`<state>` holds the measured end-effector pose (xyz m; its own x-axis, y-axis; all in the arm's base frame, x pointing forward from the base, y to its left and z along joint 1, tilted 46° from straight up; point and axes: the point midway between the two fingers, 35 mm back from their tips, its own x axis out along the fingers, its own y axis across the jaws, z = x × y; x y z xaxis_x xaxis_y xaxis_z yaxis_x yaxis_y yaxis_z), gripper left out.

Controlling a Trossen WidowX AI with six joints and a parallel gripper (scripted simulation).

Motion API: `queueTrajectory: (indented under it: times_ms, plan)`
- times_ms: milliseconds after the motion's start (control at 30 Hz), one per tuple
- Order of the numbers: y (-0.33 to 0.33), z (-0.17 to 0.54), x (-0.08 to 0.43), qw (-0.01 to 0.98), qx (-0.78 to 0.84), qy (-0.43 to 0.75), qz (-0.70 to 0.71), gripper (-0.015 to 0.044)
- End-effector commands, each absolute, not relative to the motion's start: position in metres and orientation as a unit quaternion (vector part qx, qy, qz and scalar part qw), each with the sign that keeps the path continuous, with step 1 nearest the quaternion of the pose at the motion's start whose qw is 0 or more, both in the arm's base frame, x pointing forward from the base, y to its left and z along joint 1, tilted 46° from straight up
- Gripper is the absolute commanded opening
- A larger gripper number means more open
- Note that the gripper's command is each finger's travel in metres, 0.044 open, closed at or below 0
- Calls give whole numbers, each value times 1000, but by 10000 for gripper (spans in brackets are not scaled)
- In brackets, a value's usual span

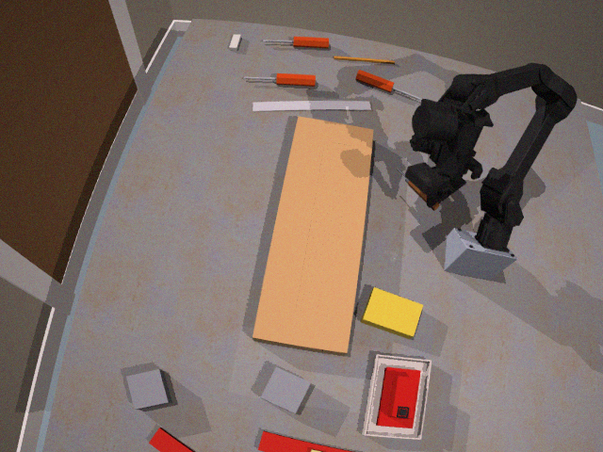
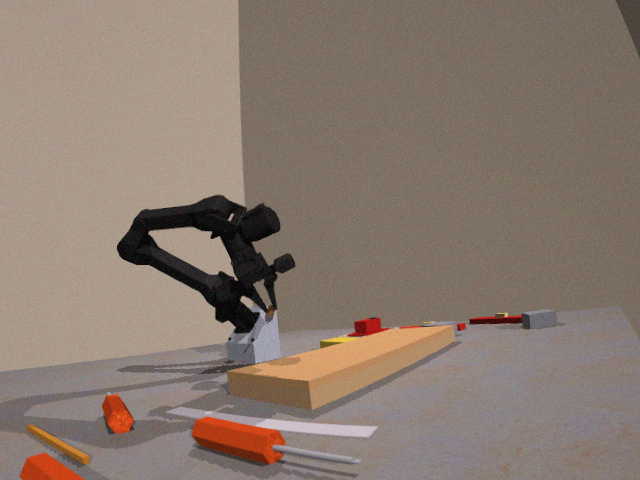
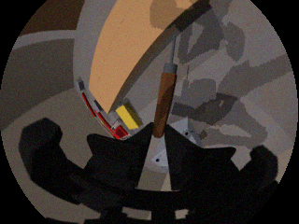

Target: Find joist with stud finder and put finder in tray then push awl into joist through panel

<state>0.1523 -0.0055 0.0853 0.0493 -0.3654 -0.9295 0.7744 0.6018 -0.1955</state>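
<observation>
My gripper (image 1: 426, 192) (image 2: 269, 308) (image 3: 159, 126) is shut on the handle of the awl (image 1: 435, 205) (image 2: 269, 314) (image 3: 165, 98). The awl has a brown handle, a grey collar and a thin metal shaft, which points away from the fingers in the wrist view. It is held above the table, between the arm's base and the panel, clear of both. The tan floor panel (image 1: 317, 234) (image 2: 356, 360) (image 3: 117, 51) lies flat; no hole can be made out in it. The red stud finder (image 1: 406, 389) (image 2: 366, 326) lies inside the white-rimmed tray (image 1: 370, 398). The joist is hidden.
A yellow block (image 1: 392, 312) (image 3: 127, 117) lies between panel and tray. Two grey blocks (image 1: 147, 388) (image 1: 285, 389) and red pieces lie near the bottom of the top view. Beyond the panel's far end are a pale strip (image 1: 311, 105), orange-handled tools (image 1: 295, 79) and a thin orange stick (image 1: 364, 60).
</observation>
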Motion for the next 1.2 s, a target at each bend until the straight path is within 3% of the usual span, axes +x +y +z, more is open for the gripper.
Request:
queueTrajectory:
  times_ms: [0,700,1100,1167]
  plan:
    - [3,83,162,693,307,510,-406,0]
    - [27,126,216,546,734,291,-280,0]
    - [31,181,229,426,872,199,-135,0]
    - [29,163,231,464,838,220,-186,0]
